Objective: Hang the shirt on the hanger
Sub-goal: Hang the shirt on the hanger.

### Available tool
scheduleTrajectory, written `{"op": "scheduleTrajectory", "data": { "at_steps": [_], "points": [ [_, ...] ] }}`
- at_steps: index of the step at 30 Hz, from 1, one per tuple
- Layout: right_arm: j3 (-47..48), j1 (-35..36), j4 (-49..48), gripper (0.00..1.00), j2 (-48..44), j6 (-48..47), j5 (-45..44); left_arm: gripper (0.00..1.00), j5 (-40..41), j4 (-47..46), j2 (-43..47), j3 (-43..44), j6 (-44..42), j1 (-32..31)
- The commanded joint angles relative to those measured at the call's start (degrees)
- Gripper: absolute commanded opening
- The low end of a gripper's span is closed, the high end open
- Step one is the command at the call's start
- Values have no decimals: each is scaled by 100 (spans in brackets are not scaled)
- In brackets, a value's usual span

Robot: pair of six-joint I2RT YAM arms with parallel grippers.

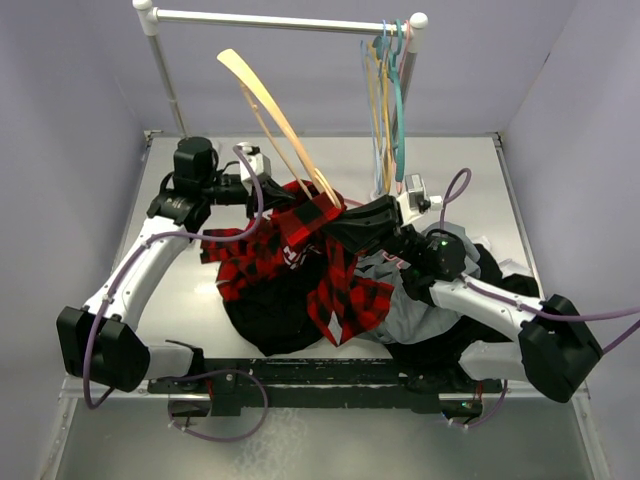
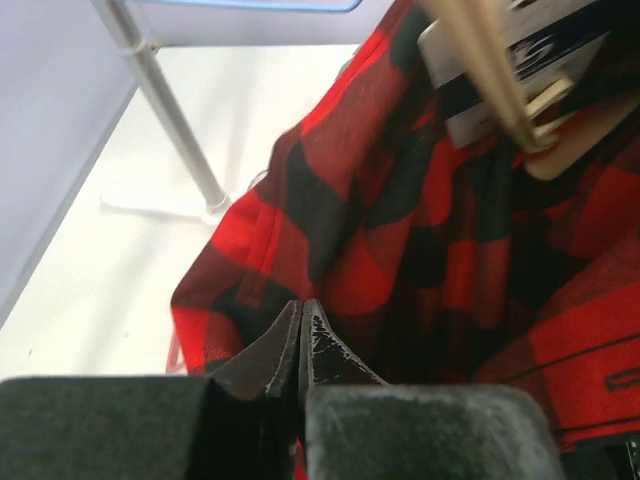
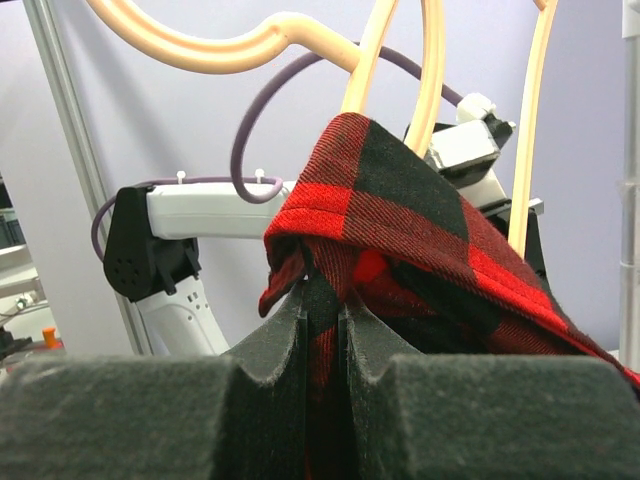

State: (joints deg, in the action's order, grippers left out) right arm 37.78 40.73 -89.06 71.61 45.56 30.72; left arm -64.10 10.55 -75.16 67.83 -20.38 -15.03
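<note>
Left gripper (image 2: 302,315): fingers pressed together, nipping the upper edge of the shirt (image 1: 255,262). Sliver of red cloth visible between the pads. Plaid fills everything ahead of and right of the tips. White label patch (image 2: 500,95) up and to the right of the tips, with a bar of the hanger (image 2: 490,60) crossing over it.

Right gripper (image 3: 322,300): clamped on a fold of the same shirt, plaid sandwiched between the pads and bunching up just above the tips. Hanger arms rising straight up beyond the gripper, lower ends hidden behind the fold. Left arm's white link visible past the cloth, to the left.

From the top view: both grippers close together at the upper edge of the shirt, hanger tilted up and away from them, lower end buried in the collar area. Rest of the shirt draped down toward the arm bases, lying over a black garment (image 1: 275,320). Grey garment (image 1: 415,305) under the right arm. Rack rail (image 1: 290,20) well beyond both tools, other hangers on its right end.
</note>
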Motion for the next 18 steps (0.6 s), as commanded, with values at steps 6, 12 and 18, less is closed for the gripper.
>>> {"op": "scheduleTrajectory", "data": {
  "at_steps": [6,12,18],
  "points": [
    [-237,-251,-1853,0,-627,10,-175,0,160,970,-177,924,-1192,865],
    [-476,-353,-1852,0,-819,70,-142,0,7,955,-416,1569,-1084,1002],
    [-520,-405,-1861,0,-862,141,0,32,-539,1158,-430,1423,-912,566]
  ]
}}
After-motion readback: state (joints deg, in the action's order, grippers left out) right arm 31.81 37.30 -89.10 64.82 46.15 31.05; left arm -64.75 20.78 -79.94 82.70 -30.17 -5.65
